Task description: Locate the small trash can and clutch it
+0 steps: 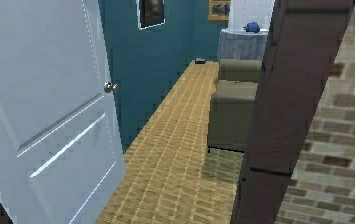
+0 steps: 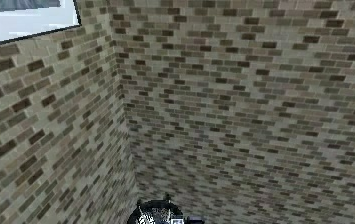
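In the forward view, a white door [image 1: 45, 120] stands swung wide at the left. Its round knob [image 1: 110, 87] is near the teal wall [image 1: 160, 70]. I think the door is open like that to leave a way into the room. The woven floor [image 1: 175, 150] runs on as a long bare strip between the teal wall and a brown armchair [image 1: 235, 105]. A dark door post [image 1: 285, 110] stands close at the right, with a brick wall [image 1: 330, 150] just beside it. The gap between the door's edge and the post looks tight, so the robot should drive in straight. At the far end is a white round table [image 1: 240, 42] with a blue thing [image 1: 252, 27] on top. Two pictures [image 1: 151, 12] hang high up. A small dark thing [image 1: 200, 62] lies on the floor by the far wall, but it is too tiny to name. I cannot tell yet where the small trash can is.

In the arm side view, two brick walls [image 2: 235, 100] meet in a corner, with a white pane [image 2: 30, 15] at the top left. The gripper [image 2: 160, 213] peeks up at the bottom edge, low and tucked in. I think that keeps it from bumping things while the robot drives. I cannot tell how its fingers are set, or if it holds anything. The bricks look near, so there is little room to reach out here.
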Tool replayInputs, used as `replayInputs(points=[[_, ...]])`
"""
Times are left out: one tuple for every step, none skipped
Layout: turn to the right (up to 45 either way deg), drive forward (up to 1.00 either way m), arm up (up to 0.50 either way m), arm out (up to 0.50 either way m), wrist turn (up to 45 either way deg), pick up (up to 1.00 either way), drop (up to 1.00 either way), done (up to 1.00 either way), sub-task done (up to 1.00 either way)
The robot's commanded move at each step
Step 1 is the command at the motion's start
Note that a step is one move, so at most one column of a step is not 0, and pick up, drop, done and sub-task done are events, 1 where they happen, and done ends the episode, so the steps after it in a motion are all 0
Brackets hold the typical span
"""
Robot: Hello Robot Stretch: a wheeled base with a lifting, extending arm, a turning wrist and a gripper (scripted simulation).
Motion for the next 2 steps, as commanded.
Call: replayInputs(points=[[0.0,0.00,-0.18,0.00,0.0,0.00,0.00,0.00,0.00],[0.0,0.00,-0.32,0.00,0.0,0.00,0.00,0.00,0.00]])
